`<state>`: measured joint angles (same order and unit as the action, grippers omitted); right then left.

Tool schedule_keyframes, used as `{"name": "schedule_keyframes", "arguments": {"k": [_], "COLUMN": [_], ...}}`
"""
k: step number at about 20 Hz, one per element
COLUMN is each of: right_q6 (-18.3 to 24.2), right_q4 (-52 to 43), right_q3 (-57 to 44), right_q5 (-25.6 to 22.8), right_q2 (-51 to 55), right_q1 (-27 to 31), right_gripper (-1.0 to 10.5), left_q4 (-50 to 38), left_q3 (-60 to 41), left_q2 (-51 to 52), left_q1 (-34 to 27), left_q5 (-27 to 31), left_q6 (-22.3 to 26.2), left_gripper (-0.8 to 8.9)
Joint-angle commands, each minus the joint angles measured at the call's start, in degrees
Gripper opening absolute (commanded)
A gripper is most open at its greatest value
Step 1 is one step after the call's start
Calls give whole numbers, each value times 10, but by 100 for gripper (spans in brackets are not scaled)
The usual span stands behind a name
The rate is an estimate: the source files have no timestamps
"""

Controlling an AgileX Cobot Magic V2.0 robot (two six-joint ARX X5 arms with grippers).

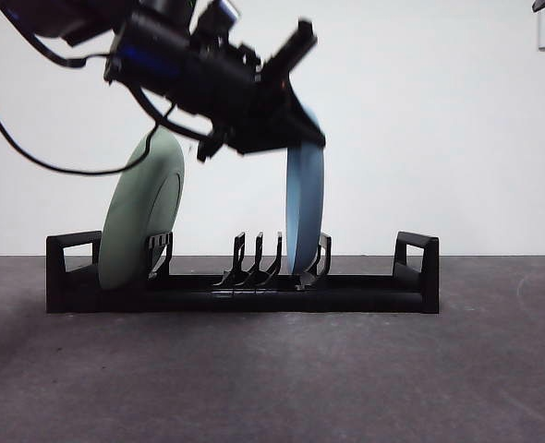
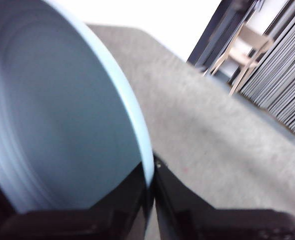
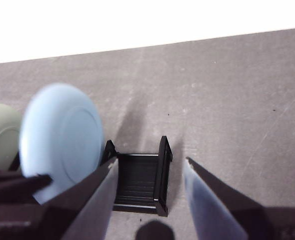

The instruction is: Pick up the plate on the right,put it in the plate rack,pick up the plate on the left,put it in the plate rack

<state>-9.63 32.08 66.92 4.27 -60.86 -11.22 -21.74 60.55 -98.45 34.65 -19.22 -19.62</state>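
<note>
While the front view shows my left gripper (image 1: pixel 302 138) holding the blue plate (image 1: pixel 306 217) upright among the prongs of the plate rack (image 1: pixel 245 291), the green plate (image 1: pixel 143 217) already leans in a slot near the far end. In my left wrist view the jaws pinch the blue plate's rim (image 2: pixel 146 167); I should seat it fully before letting go. In my right wrist view my right gripper (image 3: pixel 150 192) hangs spread and empty above the rack's end.
</note>
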Motion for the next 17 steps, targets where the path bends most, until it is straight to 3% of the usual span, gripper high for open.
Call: {"name": "schedule_keyframes", "arguments": {"k": [1,6,11,17], "right_q6": [2,2,3,13], "right_q4": [-3,-2,2,28], "right_q3": [0,0,0,0], "right_q5": [-2,-1,3,22], "right_q2": [-7,-15,-20,-23], "right_q1": [0,0,0,-1], "right_gripper": [219,219,219,219], "left_q4": [22,74,99,158], "left_q3": [0,0,0,0], "left_q2": [-9,-9,-4,35], "left_q1": [-1,2,3,3], "left_q5": [3,18,8,10], "left_q6": [39,66,68,99], "left_gripper": [-8,31,354,351]}}
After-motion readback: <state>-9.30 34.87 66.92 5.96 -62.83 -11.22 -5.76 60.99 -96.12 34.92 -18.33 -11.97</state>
